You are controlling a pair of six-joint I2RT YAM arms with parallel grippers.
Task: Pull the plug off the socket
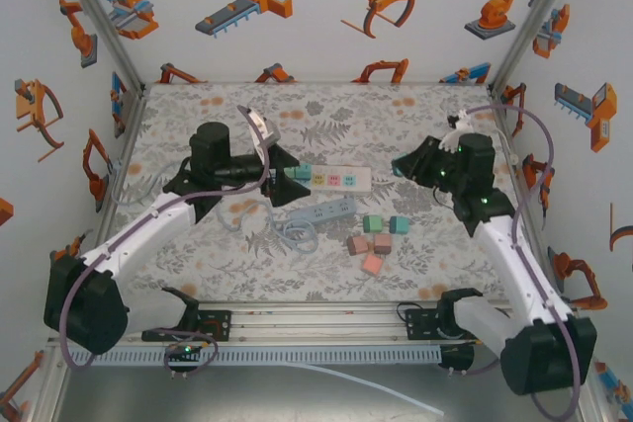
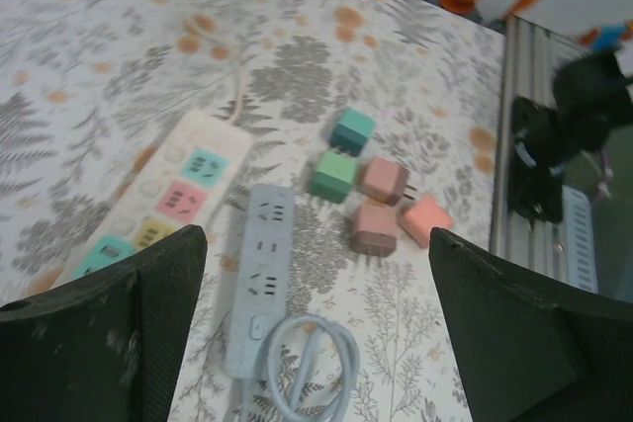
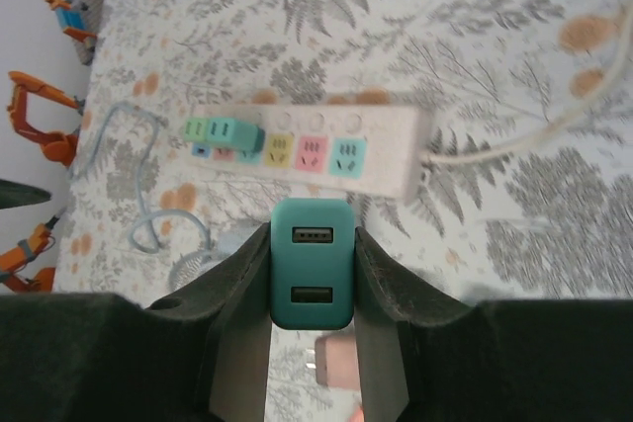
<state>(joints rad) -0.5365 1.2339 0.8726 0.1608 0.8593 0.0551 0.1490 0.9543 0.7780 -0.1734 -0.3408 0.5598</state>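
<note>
Right wrist: R hand (image 3: 312, 289) holds plug (image 3: 312, 262).

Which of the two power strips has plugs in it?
The white strip with coloured sockets: two plugs sit at one end. The blue-grey strip has none.

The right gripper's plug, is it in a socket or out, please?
Out: the right gripper grips the plug, apart from the white strip.

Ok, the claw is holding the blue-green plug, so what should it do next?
The right claw is shut on the teal plug, already off the white strip. It should probably carry it over to the loose plugs and let go; two plugs remain plugged in.
</note>
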